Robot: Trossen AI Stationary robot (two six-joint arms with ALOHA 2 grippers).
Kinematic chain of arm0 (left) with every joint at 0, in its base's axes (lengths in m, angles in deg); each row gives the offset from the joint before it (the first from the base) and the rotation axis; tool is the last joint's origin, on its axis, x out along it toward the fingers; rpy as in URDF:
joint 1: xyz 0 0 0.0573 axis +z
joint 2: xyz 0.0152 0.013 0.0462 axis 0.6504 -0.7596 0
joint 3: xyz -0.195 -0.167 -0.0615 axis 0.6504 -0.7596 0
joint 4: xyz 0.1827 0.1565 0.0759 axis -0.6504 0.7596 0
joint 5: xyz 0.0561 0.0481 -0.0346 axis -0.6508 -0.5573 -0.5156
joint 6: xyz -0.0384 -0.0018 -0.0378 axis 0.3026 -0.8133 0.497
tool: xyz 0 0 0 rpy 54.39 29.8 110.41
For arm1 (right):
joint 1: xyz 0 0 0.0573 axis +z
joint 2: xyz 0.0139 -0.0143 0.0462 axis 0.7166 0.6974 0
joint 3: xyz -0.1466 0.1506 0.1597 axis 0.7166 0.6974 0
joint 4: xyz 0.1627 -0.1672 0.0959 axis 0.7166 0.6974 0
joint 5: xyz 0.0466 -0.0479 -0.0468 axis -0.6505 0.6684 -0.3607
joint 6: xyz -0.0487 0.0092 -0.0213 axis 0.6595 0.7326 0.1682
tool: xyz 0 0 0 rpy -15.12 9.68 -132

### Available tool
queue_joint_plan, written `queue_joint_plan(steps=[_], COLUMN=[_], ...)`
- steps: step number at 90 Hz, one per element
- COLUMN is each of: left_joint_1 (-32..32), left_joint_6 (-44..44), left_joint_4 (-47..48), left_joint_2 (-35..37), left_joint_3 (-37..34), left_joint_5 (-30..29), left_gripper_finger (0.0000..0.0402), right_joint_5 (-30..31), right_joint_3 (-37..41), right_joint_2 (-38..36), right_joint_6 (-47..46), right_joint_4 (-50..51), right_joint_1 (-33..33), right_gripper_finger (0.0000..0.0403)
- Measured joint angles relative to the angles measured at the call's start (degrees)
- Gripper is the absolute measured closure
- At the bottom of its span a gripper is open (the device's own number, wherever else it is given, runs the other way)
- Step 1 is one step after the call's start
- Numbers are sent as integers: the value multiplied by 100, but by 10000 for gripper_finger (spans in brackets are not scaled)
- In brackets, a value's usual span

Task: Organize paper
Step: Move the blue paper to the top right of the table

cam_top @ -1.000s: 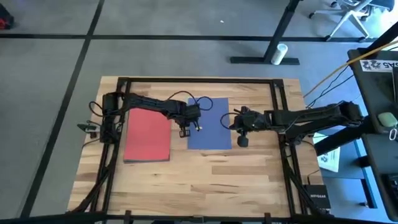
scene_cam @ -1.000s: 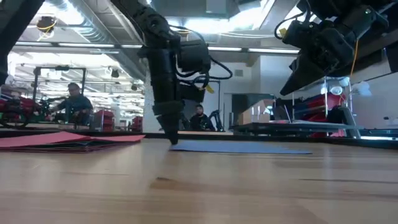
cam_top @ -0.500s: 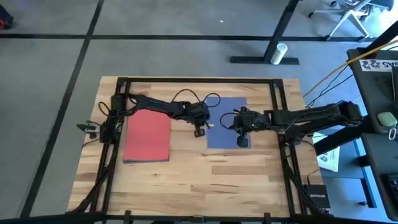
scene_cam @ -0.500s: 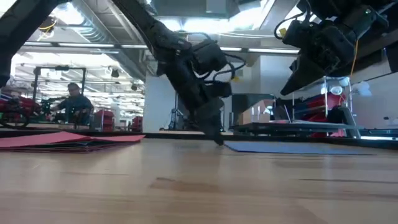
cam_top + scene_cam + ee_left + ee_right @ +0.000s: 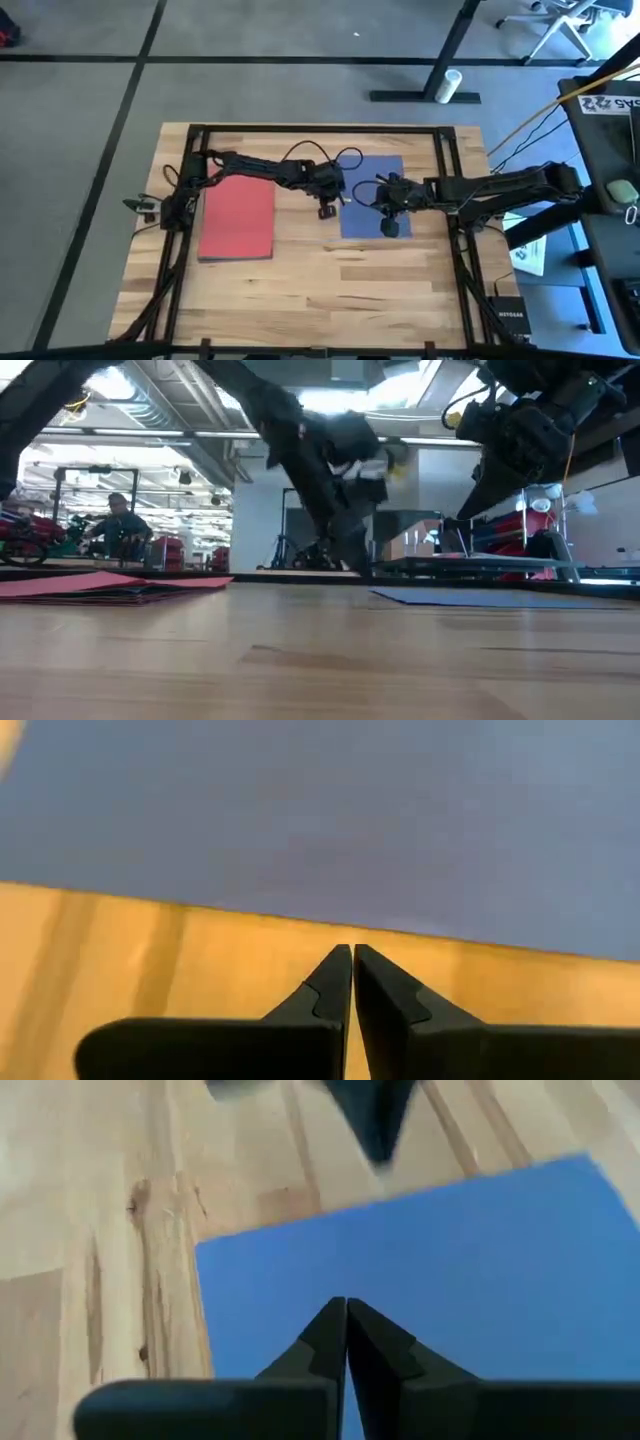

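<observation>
A blue paper sheet [image 5: 368, 180] lies flat on the wooden table, right of centre. A red sheet [image 5: 237, 220] tops a thin stack [image 5: 110, 592] at the left. My left gripper [image 5: 327, 209] is shut, slanted low over bare wood just left of the blue sheet's left edge [image 5: 300, 915]. My right gripper [image 5: 390, 227] is shut and hangs above the blue sheet's near right part [image 5: 470, 1270], well clear of the table in the low view [image 5: 490, 485]. My left gripper [image 5: 352, 952] points its shut fingertips at the blue sheet's left edge from the table's left, slanting down. A narrow strip of wood shows between the tips and the edge. I cannot tell whether it touches the sheet or the table.
A black frame rail [image 5: 320, 129] runs around the tabletop. Bare wood [image 5: 330, 285] fills the near half of the table and the gap between the red stack and the blue sheet.
My left gripper, shut, has swept toward the table's right edge and tipped over to a slant. The blue sheet has slid flat along the table to the right ahead of it, ending under my right gripper.
</observation>
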Motion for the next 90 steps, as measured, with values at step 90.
queue_joint_plan(steps=[90], left_joint_1=[-349], left_joint_6=[2252], left_joint_4=[-5572], left_joint_2=[1950], left_joint_3=[-4241], left_joint_5=[-301], left_gripper_finger=[402], right_joint_5=[88], right_joint_3=[89], right_joint_2=[1865], right_joint_6=[-1362], right_joint_4=[-653], right_joint_1=[-844], right_gripper_finger=[403])
